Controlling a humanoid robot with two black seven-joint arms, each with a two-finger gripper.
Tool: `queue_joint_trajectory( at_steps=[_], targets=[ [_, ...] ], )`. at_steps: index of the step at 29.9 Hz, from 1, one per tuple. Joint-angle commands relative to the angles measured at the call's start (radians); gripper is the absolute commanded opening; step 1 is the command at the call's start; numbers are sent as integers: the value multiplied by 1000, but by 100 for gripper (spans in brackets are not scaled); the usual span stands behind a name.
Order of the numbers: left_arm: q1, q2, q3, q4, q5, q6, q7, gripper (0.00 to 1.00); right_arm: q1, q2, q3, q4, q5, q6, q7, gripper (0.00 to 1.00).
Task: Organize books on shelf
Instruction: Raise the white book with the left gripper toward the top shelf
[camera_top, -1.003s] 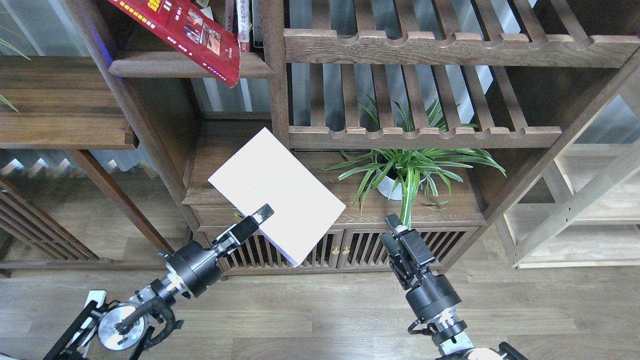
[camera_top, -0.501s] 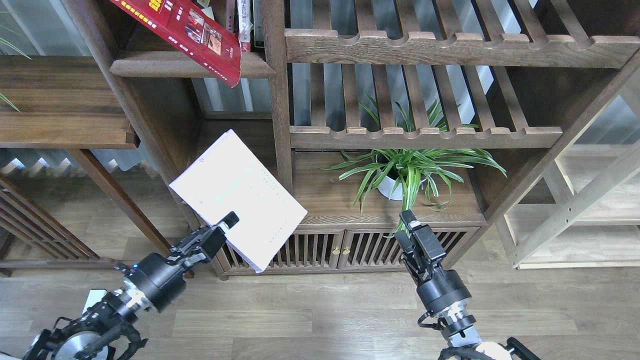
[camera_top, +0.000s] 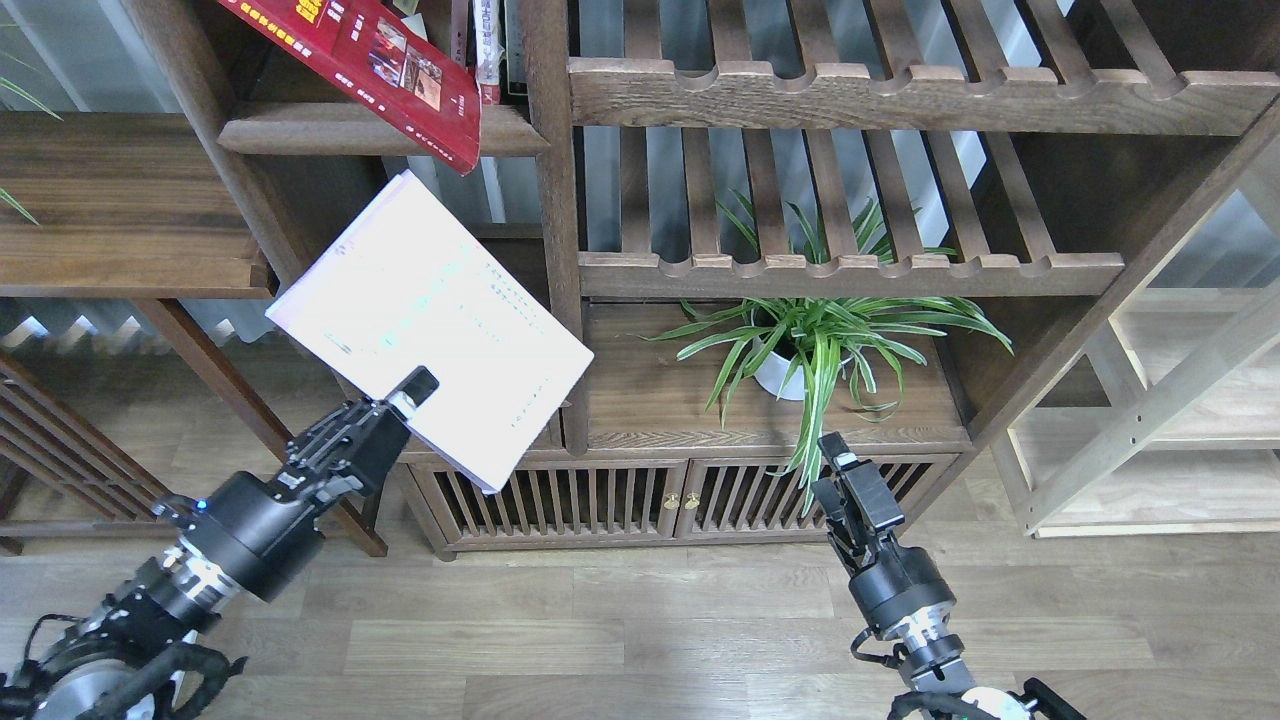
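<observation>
Left gripper (camera_top: 415, 385) clamped on the lower edge of a thin white book (camera_top: 430, 320), held tilted in the air below the shelf (camera_top: 370, 130) carrying a leaning red book (camera_top: 375, 60). Right gripper (camera_top: 840, 462) empty near a potted plant (camera_top: 815, 345); finger state unclear.

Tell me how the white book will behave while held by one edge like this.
The white book looks thin, yet it probably stays fairly stiff and isn't heavy. The left gripper pinches only its near edge, so the far end may sag or twist. Its cover looks smooth, so it could slip in the jaws.
</observation>
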Motion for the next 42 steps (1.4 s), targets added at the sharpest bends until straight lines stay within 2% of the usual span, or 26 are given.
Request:
queue_joint_trajectory(
  at_steps=[1, 5, 11, 27, 34, 42],
  targets=[
    [-10, 0, -32, -4, -6, 0, 16, 1, 0, 2, -1, -11, -2, 0, -1, 100],
    [-38, 0, -62, -4, -10, 0, 18, 1, 5, 7, -3, -29, -2, 0, -1, 100],
    [-136, 0, -70, -4, -34, 0, 57, 1, 20, 8, -1, -54, -2, 0, -2, 100],
    [-282, 0, -202, 29, -98, 0, 57, 2, 23, 7, 6, -58, 2, 0, 2, 100],
    [-218, 0, -90, 14, -126, 0, 57, 1, 22, 7, 11, -58, 2, 0, 2, 100],
    [-127, 0, -87, 5, -129, 0, 57, 1, 22, 5, 12, -58, 2, 0, 2, 100]
  ],
)
